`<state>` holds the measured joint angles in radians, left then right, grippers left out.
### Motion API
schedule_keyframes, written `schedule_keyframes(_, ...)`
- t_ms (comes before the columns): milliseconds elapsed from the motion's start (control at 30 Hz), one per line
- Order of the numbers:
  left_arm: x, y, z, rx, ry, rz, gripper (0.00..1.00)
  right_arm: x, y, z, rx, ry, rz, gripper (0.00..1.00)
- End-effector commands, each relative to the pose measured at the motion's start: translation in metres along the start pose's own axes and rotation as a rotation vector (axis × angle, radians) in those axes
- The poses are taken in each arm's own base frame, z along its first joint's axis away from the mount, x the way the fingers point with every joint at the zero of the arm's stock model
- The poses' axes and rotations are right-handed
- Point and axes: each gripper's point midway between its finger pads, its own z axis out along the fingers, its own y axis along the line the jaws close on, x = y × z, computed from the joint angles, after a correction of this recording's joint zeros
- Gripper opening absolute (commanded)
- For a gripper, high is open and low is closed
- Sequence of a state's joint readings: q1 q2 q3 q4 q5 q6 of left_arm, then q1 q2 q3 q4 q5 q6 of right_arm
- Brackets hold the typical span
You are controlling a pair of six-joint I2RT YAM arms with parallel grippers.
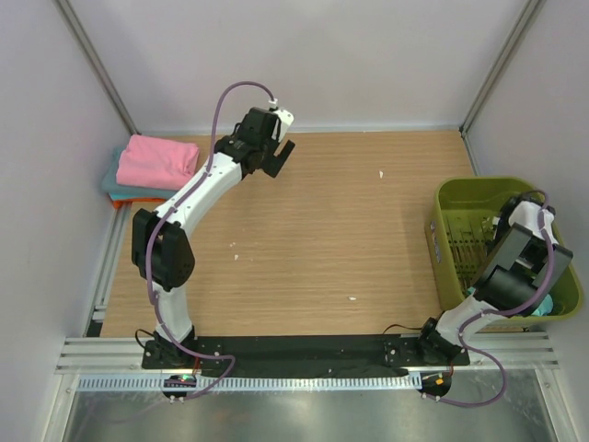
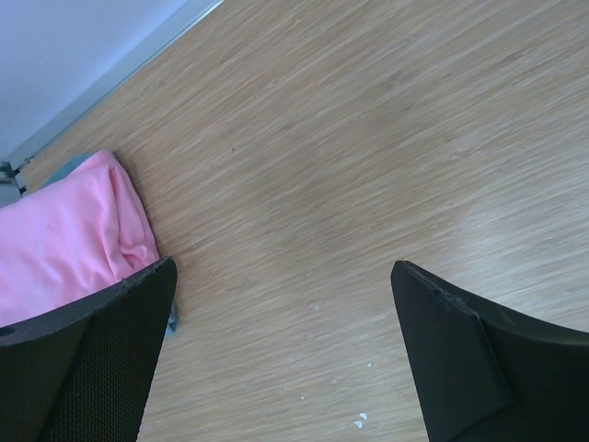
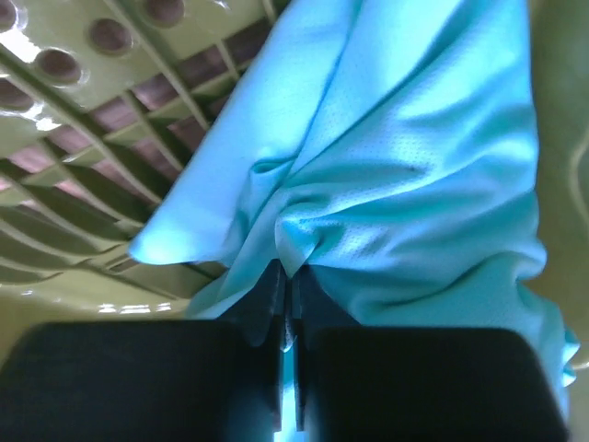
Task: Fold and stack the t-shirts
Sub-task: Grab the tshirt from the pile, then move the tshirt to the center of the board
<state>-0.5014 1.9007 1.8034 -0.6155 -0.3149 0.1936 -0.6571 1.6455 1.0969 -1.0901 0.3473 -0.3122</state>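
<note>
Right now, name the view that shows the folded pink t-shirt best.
Top external: the whole pink t-shirt shows, folded atop a teal one. Left wrist catches only one end, partly behind a finger. Right wrist shows none of it.

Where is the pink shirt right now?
In the top view, the pink shirt lies folded at the table's far left corner, on a teal shirt, left of the left claw.

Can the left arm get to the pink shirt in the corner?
Probably yes. The left end effector is open and hovers right beside the pink t-shirt, and nothing stands between them.
</note>
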Motion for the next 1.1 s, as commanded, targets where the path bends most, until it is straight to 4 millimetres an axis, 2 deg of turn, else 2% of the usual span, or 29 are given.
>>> schedule_keyframes(0, -0.02, 0.012, -0.003, -0.04, -0.071, -0.02, 1.0, -0.019, -0.004, -0.023, -0.039, -0.088, 0.04, 0.02)
schedule_keyframes(67, -0.018, 0.013, -0.002, -0.046, -0.066, -0.021, 1.0, -0.036, -0.009, -0.04, -0.053, -0.16, 0.087, 0.02)
schedule_keyframes(100, -0.018, 0.014, -0.001, -0.049, -0.067, -0.022, 1.0, -0.058, -0.018, -0.065, -0.055, -0.256, 0.122, 0.01)
schedule_keyframes(167, -0.017, 0.016, -0.002, -0.057, -0.064, -0.029, 1.0, -0.083, -0.025, -0.097, -0.078, -0.366, 0.16, 0.02)
schedule_keyframes(200, -0.016, 0.021, -0.003, -0.065, -0.066, -0.041, 0.99, -0.11, -0.031, -0.139, -0.125, -0.518, 0.185, 0.01)
schedule_keyframes(267, -0.016, 0.029, -0.005, -0.077, -0.07, -0.053, 0.99, -0.135, -0.028, -0.177, -0.145, -0.627, 0.156, 0.01)
schedule_keyframes(300, -0.018, 0.036, -0.009, -0.087, -0.075, -0.067, 1.0, -0.152, -0.027, -0.223, -0.196, -0.769, 0.129, 0.01)
schedule_keyframes(367, -0.019, 0.046, -0.015, -0.095, -0.078, -0.097, 1.0, -0.168, -0.013, -0.264, -0.26, -0.889, 0.078, 0.01)
schedule_keyframes(400, -0.023, 0.056, -0.022, -0.1, -0.089, -0.121, 1.0, -0.178, -0.006, -0.298, -0.304, -0.985, 0.055, 0.02)
schedule_keyframes(433, -0.024, 0.062, -0.027, -0.105, -0.096, -0.142, 1.0, -0.183, 0.003, -0.314, -0.329, -1.032, 0.027, 0.02)
schedule_keyframes(467, -0.025, 0.068, -0.03, -0.108, -0.102, -0.158, 1.0, -0.188, 0.023, -0.334, -0.36, -1.085, -0.035, 0.01)
schedule_keyframes(500, -0.027, 0.078, -0.035, -0.114, -0.115, -0.189, 1.0, -0.188, 0.033, -0.359, -0.376, -1.155, -0.078, 0.01)
schedule_keyframes(533, -0.029, 0.085, -0.042, -0.121, -0.13, -0.202, 1.0, -0.187, 0.046, -0.373, -0.404, -1.196, -0.131, 0.02)
schedule_keyframes(567, -0.031, 0.092, -0.047, -0.132, -0.14, -0.211, 1.0, -0.186, 0.071, -0.395, -0.428, -1.264, -0.208, 0.01)
schedule_keyframes(600, -0.028, 0.1, -0.05, -0.147, -0.137, -0.22, 1.0, -0.182, 0.082, -0.405, -0.439, -1.297, -0.243, 0.02)
schedule_keyframes(667, -0.027, 0.111, -0.059, -0.181, -0.138, -0.221, 0.99, -0.166, 0.103, -0.443, -0.475, -1.426, -0.322, 0.01)
schedule_keyframes(700, -0.023, 0.115, -0.061, -0.199, -0.124, -0.214, 1.0, -0.156, 0.125, -0.455, -0.514, -1.459, -0.38, 0.01)
schedule_keyframes(767, -0.015, 0.124, -0.066, -0.25, -0.102, -0.197, 1.0, -0.134, 0.141, -0.491, -0.556, -1.58, -0.454, 0.01)
schedule_keyframes(800, -0.012, 0.125, -0.068, -0.259, -0.097, -0.192, 1.0, -0.12, 0.161, -0.504, -0.599, -1.612, -0.515, 0.01)
schedule_keyframes(900, -0.007, 0.124, -0.079, -0.253, -0.094, -0.214, 1.0, -0.087, 0.185, -0.549, -0.679, -1.758, -0.588, 0.01)
schedule_keyframes(933, -0.005, 0.123, -0.081, -0.251, -0.094, -0.218, 0.99, -0.083, 0.181, -0.566, -0.693, -1.825, -0.571, 0.02)
schedule_keyframes(967, -0.003, 0.123, -0.085, -0.25, -0.095, -0.226, 0.99, -0.074, 0.194, -0.575, -0.773, -1.824, -0.566, 0.01)
schedule_keyframes(1000, -0.001, 0.122, -0.085, -0.25, -0.094, -0.228, 1.0, -0.068, 0.197, -0.586, -0.808, -1.843, -0.562, 0.01)
schedule_keyframes(1067, 0.004, 0.121, -0.087, -0.25, -0.081, -0.232, 1.0, -0.071, 0.204, -0.593, -0.876, -1.83, -0.546, 0.02)
